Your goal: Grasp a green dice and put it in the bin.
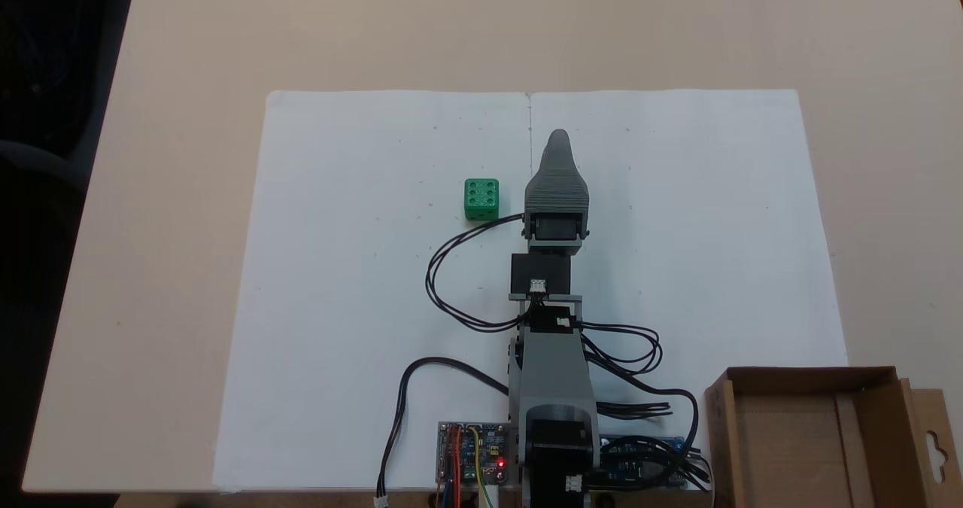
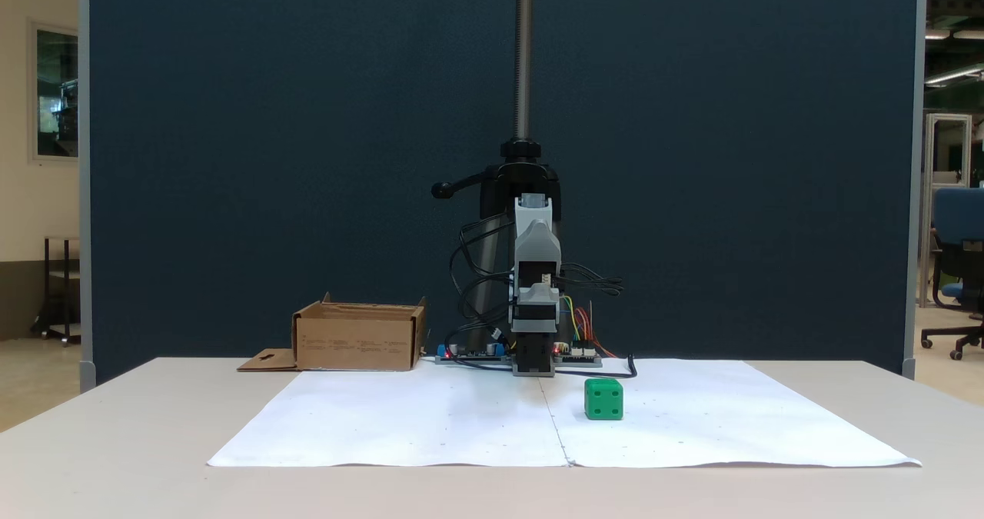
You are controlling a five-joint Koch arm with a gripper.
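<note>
Desk (image 1: 188, 41): you have plenty of bare surface around the white paper sheet (image 1: 361, 342), so a knocked cube could roll well away from your reach.
Arm (image 1: 553, 372): it lies folded along the centre seam of the paper; its loose black cables (image 1: 444, 282) loop out toward the cube's side, and in my judgement a sweep that way could drag one across it.
Bin (image 1: 809, 378): it sits at the desk corner beside the arm's base, well apart from the cube, so you face a long carry in which a weak grip may let go.
Tool (image 1: 558, 141): one grey tip shows from above, the jaws stacked; you cannot tell whether it stands wide or narrow.
Green dice (image 1: 481, 199): it rests on the paper just left of the tool in the top-down fixed view, untouched; come down off-centre and you will likely nudge it aside.
</note>
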